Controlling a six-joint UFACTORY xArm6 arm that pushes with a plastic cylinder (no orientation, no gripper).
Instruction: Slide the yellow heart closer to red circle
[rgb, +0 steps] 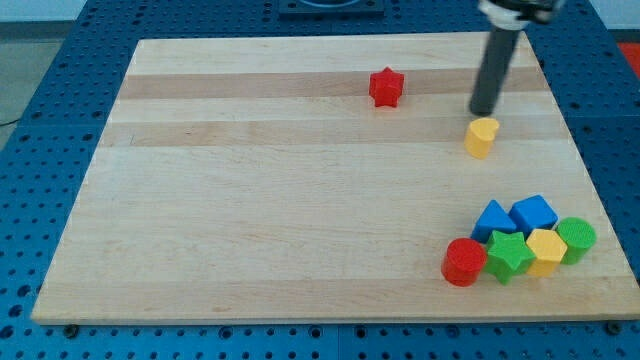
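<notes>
My tip (483, 112) sits just above the yellow heart (481, 137) toward the view's top, near or touching its upper edge, so a push from there would drive it toward the view's bottom, where the red circle (464, 262) lies well apart at the left end of a cluster of blocks. There is no claw to spread or pinch, only a straight dark rod. The blocks look like smooth plastic on a pale, grained wooden counter (250, 200).
</notes>
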